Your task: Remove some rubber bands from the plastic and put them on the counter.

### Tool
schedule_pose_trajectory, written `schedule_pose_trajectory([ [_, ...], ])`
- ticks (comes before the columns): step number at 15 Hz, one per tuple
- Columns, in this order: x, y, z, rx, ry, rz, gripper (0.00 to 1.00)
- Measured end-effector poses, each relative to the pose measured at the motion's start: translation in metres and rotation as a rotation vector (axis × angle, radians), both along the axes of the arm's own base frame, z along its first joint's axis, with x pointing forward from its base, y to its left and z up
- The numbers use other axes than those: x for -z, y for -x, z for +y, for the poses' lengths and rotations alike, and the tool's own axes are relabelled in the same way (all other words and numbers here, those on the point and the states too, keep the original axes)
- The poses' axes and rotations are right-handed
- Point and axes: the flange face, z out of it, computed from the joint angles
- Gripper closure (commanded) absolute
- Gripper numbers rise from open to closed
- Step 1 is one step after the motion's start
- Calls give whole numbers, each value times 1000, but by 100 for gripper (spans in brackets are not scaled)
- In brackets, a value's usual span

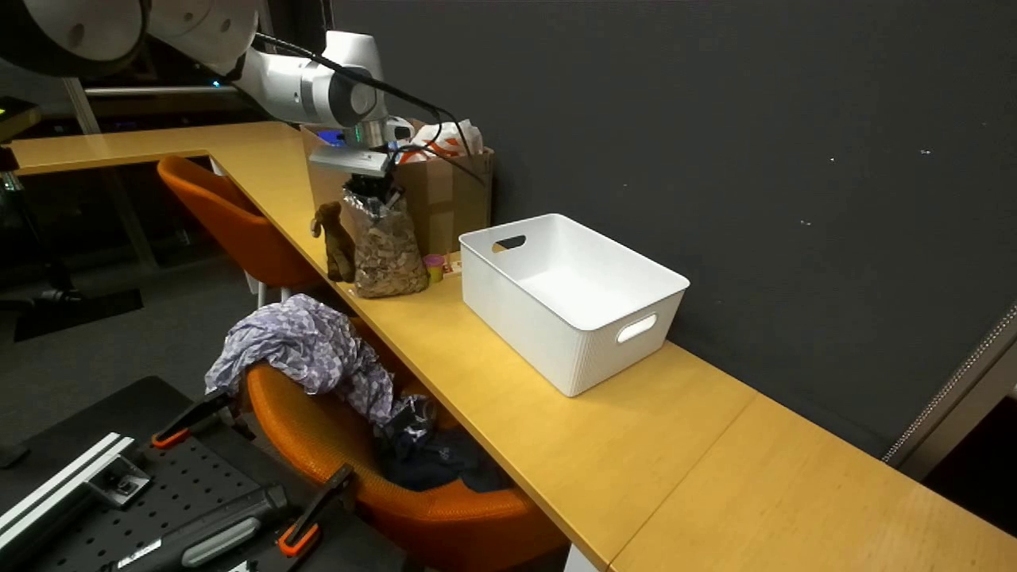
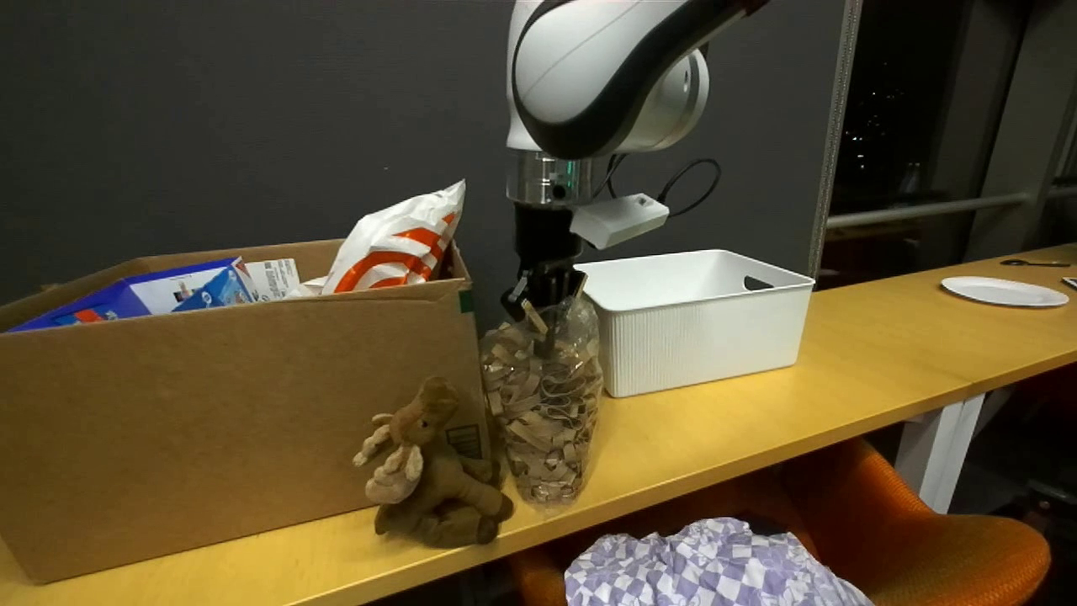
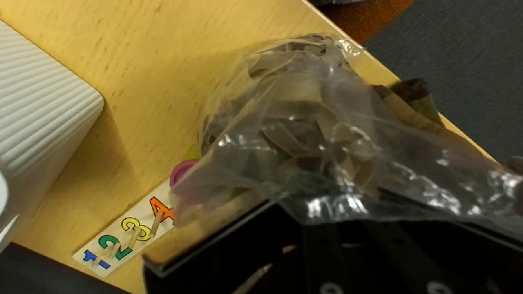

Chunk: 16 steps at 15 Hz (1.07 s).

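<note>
The plastic (image 2: 589,358) is a clear bag standing upright on the counter (image 1: 445,334), close to its front edge. Tan-brown rubber bands (image 2: 538,421) fill most of it; a few tan strips (image 2: 533,316) stick up around the fingers at the mouth. My gripper (image 2: 547,338) points straight down into the bag's opening, its fingers shut among the upper bands. In the wrist view the crinkled film (image 3: 331,204) lies across the fingers and covers the tips. Whether a band is pinched between them cannot be made out.
A white bin (image 1: 548,310) stands beside the bag; a tall cardboard box (image 2: 252,421) is on the opposite side. A brown plush toy (image 2: 437,488) sits against the bag. A number board (image 3: 126,237) and pink-lidded tub (image 3: 184,171) lie close behind. A plate (image 2: 1001,291) is farther along.
</note>
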Motion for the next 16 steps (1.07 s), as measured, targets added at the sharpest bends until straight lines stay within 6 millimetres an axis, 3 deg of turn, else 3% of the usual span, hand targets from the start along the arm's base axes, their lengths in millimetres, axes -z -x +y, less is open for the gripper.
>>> schedule_pose_trajectory([
  [2,10,-2,-4,-9,1,2,66],
  [11,58,-5,-6,-56,5,26,1],
  [12,62,-6,-7,-58,6,28,0],
  [13,67,-7,-9,-58,6,32,6],
  [15,73,-9,-12,-60,7,36,30],
  [16,76,-10,-14,-61,7,36,33],
])
